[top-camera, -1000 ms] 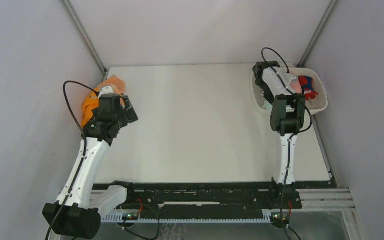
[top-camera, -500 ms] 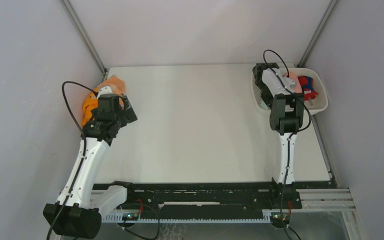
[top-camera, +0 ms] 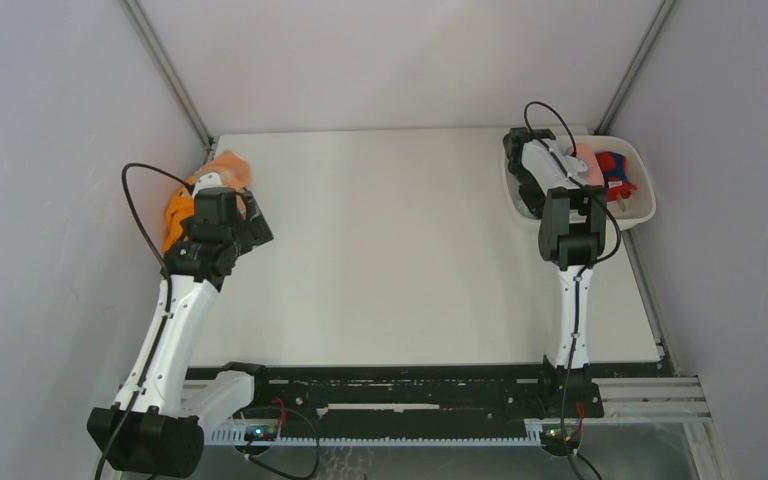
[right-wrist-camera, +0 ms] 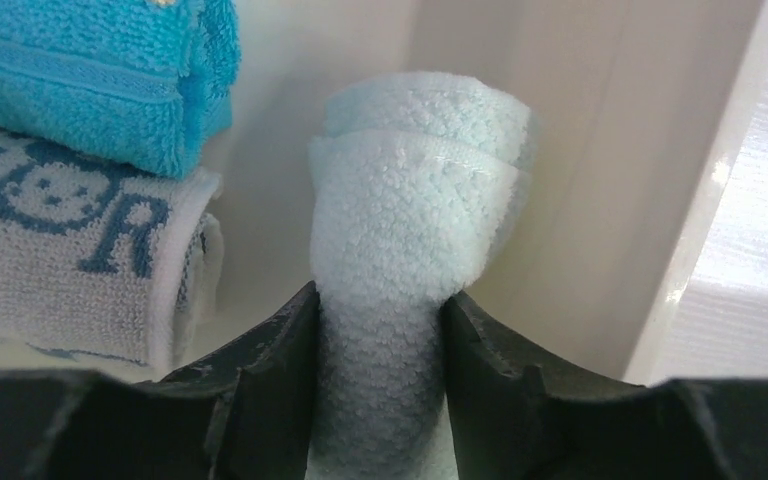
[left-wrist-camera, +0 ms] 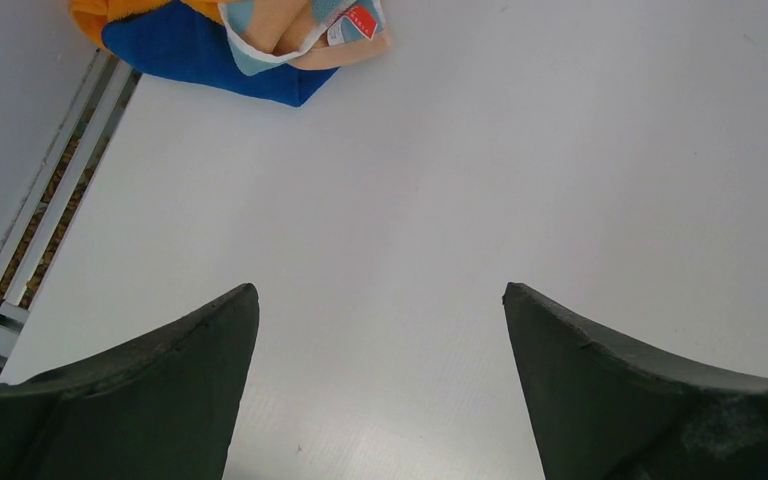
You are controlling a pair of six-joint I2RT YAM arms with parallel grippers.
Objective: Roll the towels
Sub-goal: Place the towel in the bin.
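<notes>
Rolled mint towel (right-wrist-camera: 415,190): stood inside white tray (right-wrist-camera: 580,150), pinched by right gripper (right-wrist-camera: 380,320), beside turquoise towel (right-wrist-camera: 90,70). Left gripper (left-wrist-camera: 380,300): jaws spread wide, well apart from tray.

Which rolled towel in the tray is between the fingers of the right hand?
The pale mint towel; the turquoise towel and the white lettered towel lie stacked to its left.

1. Left arm (top-camera: 175,320) reaches far along the left side, gripper (left-wrist-camera: 380,298) spread wide.
2. Right arm (top-camera: 572,300) stretches far right, gripper (right-wrist-camera: 380,312) pinching a mint towel (right-wrist-camera: 415,190) between both fingers.
</notes>
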